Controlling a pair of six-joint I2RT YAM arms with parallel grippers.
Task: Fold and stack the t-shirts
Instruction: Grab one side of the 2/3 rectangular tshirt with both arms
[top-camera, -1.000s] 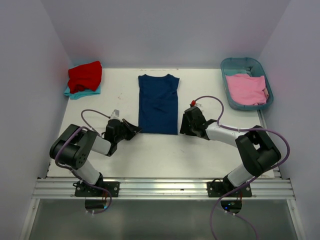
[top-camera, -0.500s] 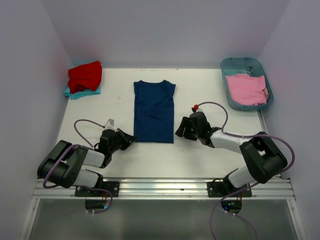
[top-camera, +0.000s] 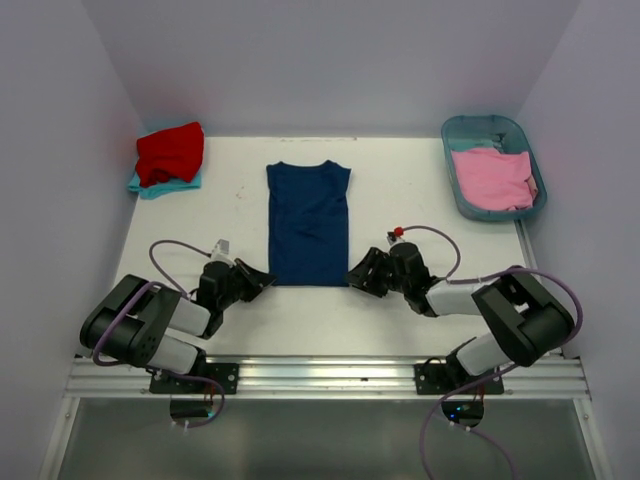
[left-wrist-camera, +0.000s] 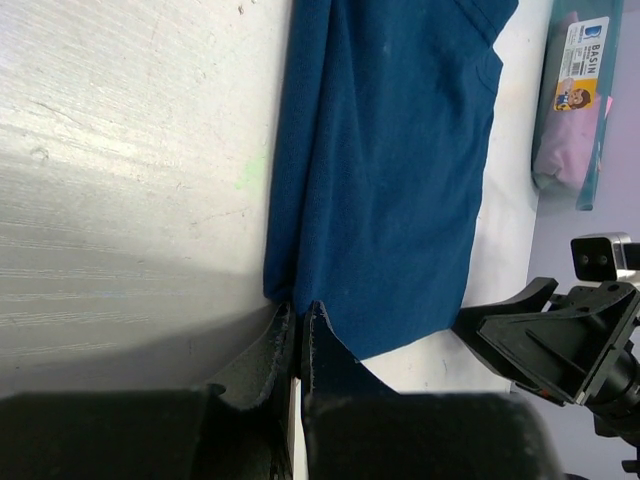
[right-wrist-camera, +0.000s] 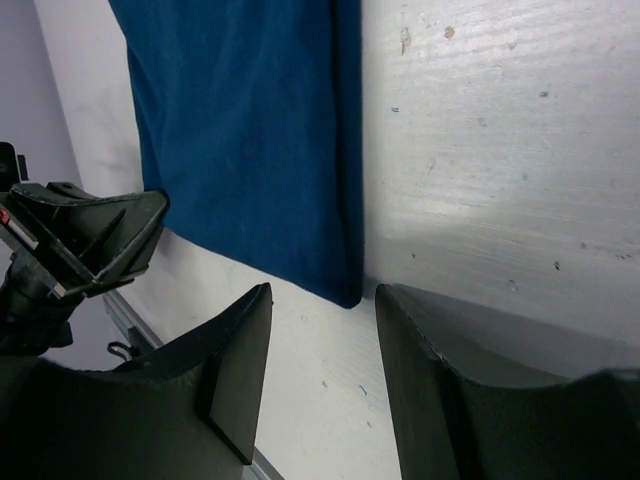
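The navy blue t-shirt (top-camera: 308, 225) lies flat in the middle of the table, folded into a narrow strip with its collar at the far end. My left gripper (top-camera: 266, 275) is shut at the near-left hem corner, and in the left wrist view its tips (left-wrist-camera: 297, 308) pinch the cloth edge (left-wrist-camera: 390, 170). My right gripper (top-camera: 352, 278) stands open at the near-right hem corner (right-wrist-camera: 348, 296), with the cloth between its fingers (right-wrist-camera: 322, 292). A red t-shirt (top-camera: 170, 152) lies on a teal one (top-camera: 150, 187) at the far left. A pink t-shirt (top-camera: 492, 178) rests in the tub.
The teal plastic tub (top-camera: 485, 121) stands at the far right corner, close to the table's right edge. White walls close in the table on three sides. A metal rail (top-camera: 320, 375) runs along the near edge by the arm bases.
The navy t-shirt was dragged toward the near edge and slightly left, then stayed put. The right gripper has moved in to its corner and is closing.
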